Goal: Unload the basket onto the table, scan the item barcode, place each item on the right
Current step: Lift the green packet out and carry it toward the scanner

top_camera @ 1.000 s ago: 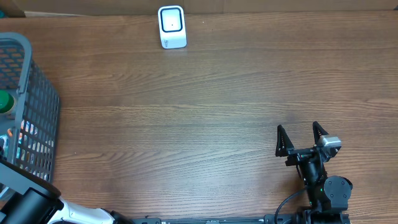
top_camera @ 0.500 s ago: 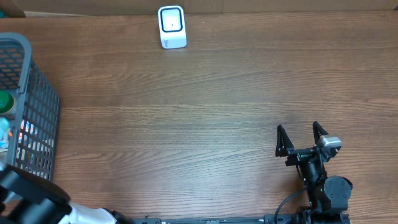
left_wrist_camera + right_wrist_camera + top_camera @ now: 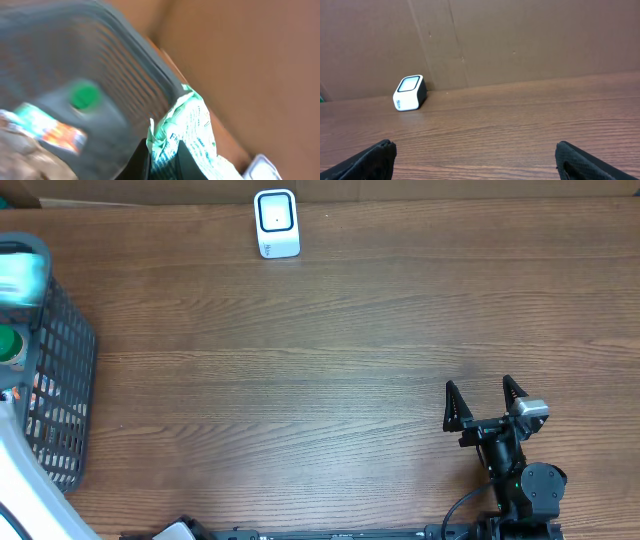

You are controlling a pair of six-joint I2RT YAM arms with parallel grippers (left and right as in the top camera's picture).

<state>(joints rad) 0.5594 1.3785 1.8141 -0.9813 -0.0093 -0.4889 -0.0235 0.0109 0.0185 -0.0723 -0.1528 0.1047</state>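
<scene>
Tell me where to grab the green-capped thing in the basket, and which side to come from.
Probably grip the green cap across its round sides, coming straight down from above. It faces up inside the basket, whose slatted walls block any sideways approach. The left gripper is shut on a green-and-white packet, so it would need to be freed first.

Mock shop checkout, barcode scanner, grey shopping basket, wooden table, cardboard backdrop

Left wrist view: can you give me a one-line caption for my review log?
Left gripper shut on a green-and-white packet, held by the grey basket rim; frame motion-blurred.
</scene>
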